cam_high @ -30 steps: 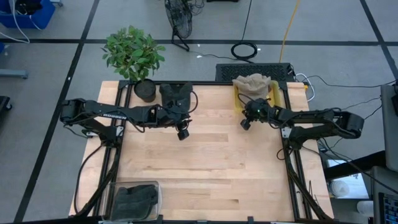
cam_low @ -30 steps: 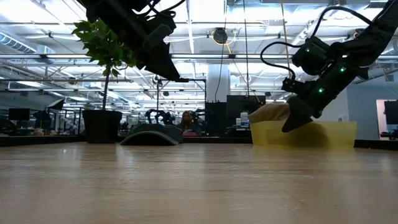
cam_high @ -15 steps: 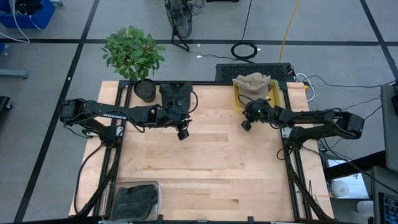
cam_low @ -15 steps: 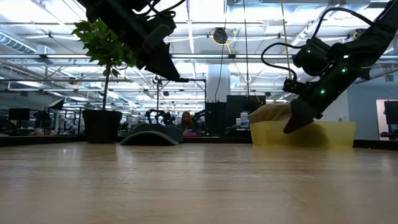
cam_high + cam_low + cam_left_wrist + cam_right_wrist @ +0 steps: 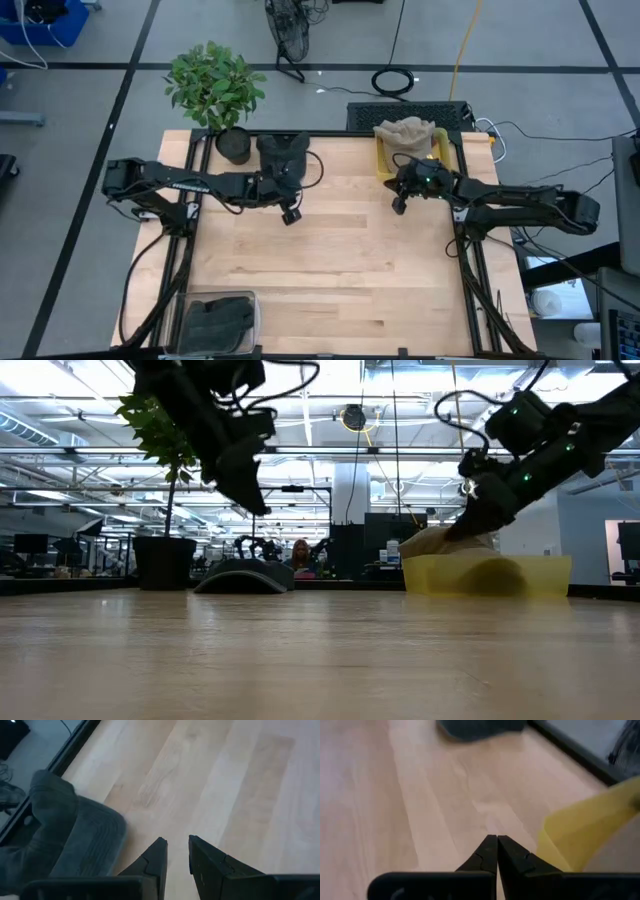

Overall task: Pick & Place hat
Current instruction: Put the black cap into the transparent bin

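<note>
High view: left gripper (image 5: 291,216) narrowly open beside dark hat (image 5: 283,157); right gripper (image 5: 400,207) closed near yellow bin (image 5: 383,160).

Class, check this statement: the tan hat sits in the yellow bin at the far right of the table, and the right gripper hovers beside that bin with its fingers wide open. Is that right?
Not quite. The right wrist view shows the right gripper with its fingers pressed shut, not wide open. The rest holds: in the high view the tan hat sits in the yellow bin at the far right of the table, with the gripper beside that bin.

White brand lettering runs along the side of the left arm in the high view.
</note>
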